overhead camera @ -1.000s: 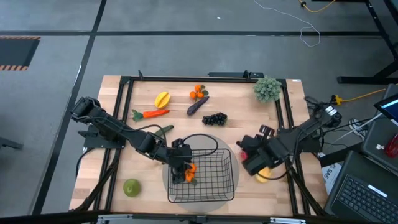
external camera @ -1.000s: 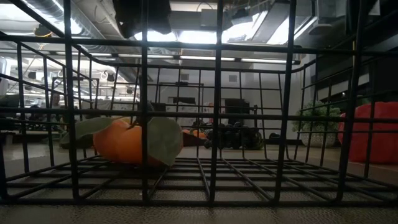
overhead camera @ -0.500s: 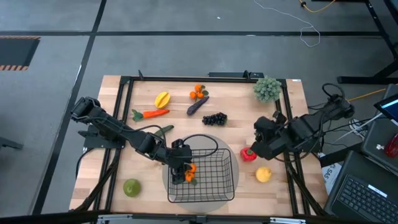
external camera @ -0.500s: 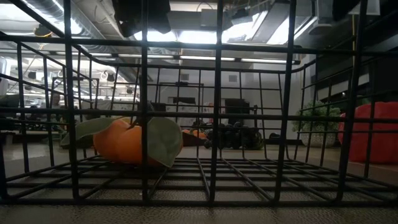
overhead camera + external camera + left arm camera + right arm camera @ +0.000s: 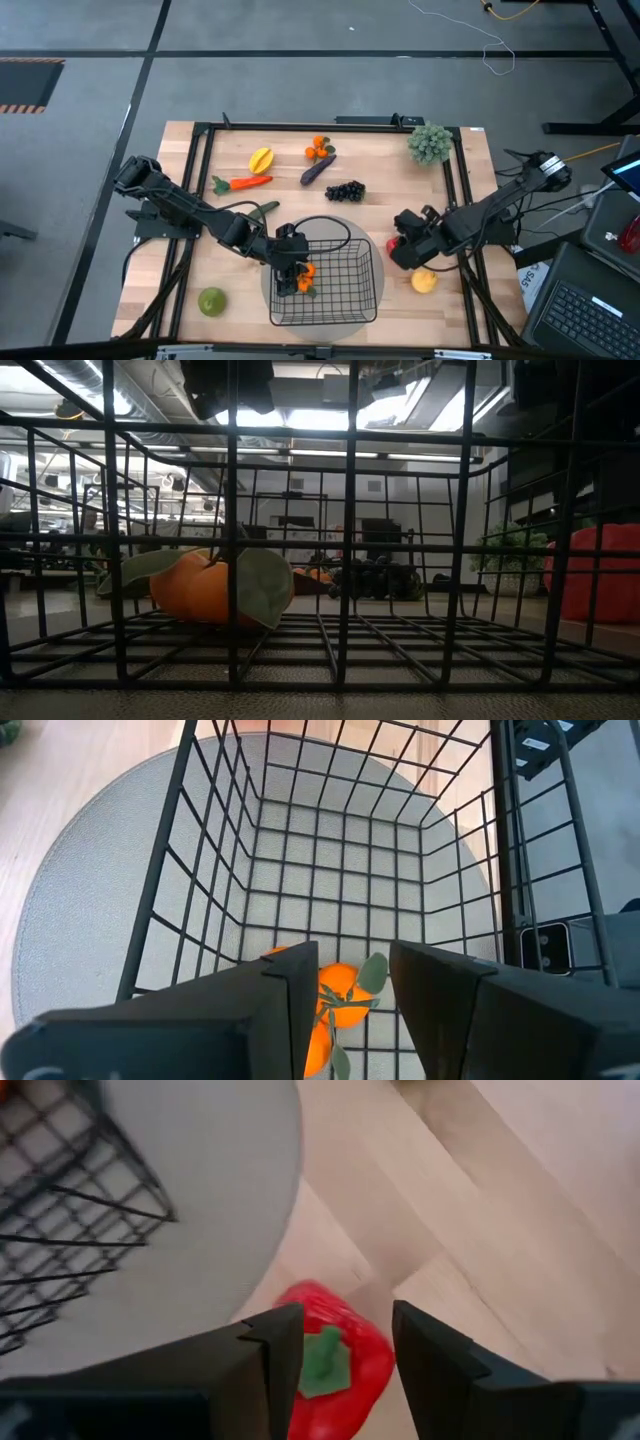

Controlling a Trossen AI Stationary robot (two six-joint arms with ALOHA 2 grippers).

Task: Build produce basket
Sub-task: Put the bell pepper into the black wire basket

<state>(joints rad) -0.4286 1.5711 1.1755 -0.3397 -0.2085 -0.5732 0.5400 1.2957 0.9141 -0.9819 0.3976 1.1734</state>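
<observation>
The black wire basket [image 5: 372, 285] stands on a grey round mat [image 5: 267, 293] near the table's near edge. A bunch of small oranges with green leaves [image 5: 338, 982] lies on the basket's floor, by its left wall; it also shows in the low view [image 5: 205, 588]. My left gripper [image 5: 290, 268] hovers open above that bunch, its fingers [image 5: 296, 988] on either side and clear of it. My right gripper [image 5: 403, 246] is open, pointing down over the red pepper [image 5: 332, 1352], which stands on the table just right of the mat. I see no touch.
A yellow lemon [image 5: 424, 281] lies near the right gripper. A green fruit [image 5: 211, 300] lies at the near left. Carrot [image 5: 245, 183], yellow starfruit [image 5: 261, 159], oranges [image 5: 319, 149], eggplant [image 5: 318, 168] and grapes [image 5: 345, 190] lie farther back. A bushy ball [image 5: 430, 143] sits far right.
My right gripper has drawn back from over the pepper and lemon toward the table's far right, then come back toward the basket and now stands over the red pepper. My left gripper and the oranges below it have kept still.
</observation>
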